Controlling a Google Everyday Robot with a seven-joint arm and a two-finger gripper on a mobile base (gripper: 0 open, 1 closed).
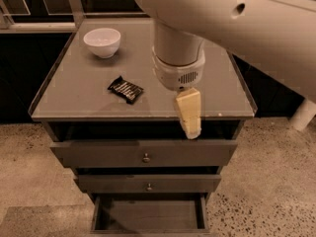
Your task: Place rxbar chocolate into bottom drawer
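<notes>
1. Black crinkled film wraps the rxbar chocolate (125,89), a small flat rectangle with crimped ends and pale lettering. It lies askew on the counter (74,85), left of the gripper (189,113) and apart from it.
2. The gripper is cream-coloured and blocky and hangs below a vented white wrist, over the counter's front edge and right of centre. We cannot tell how wide it stands. The bar is not in it.
3. The counter top is smooth, grey and faintly glossy, with a thin raised rim. A rounded white bowl (102,42) stands at its back left, well apart from the bar.
4. The bottom drawer (148,215) is a shallow grey-brown box with a plain flat floor. It stands open beneath two wider drawers, each with a round metal knob (146,158).
5. Risk, as we judge it: the bar is thin and lies flat on a slick surface, so a descent that stops short may push it sideways instead of pinching it.
6. Risk: the soft wrapper may buckle under the grip and slip free during the long carry downward.
7. Risk: the open drawer is low and narrow, so a release from too high or too far forward may drop the bar onto the speckled floor (266,181).
</notes>
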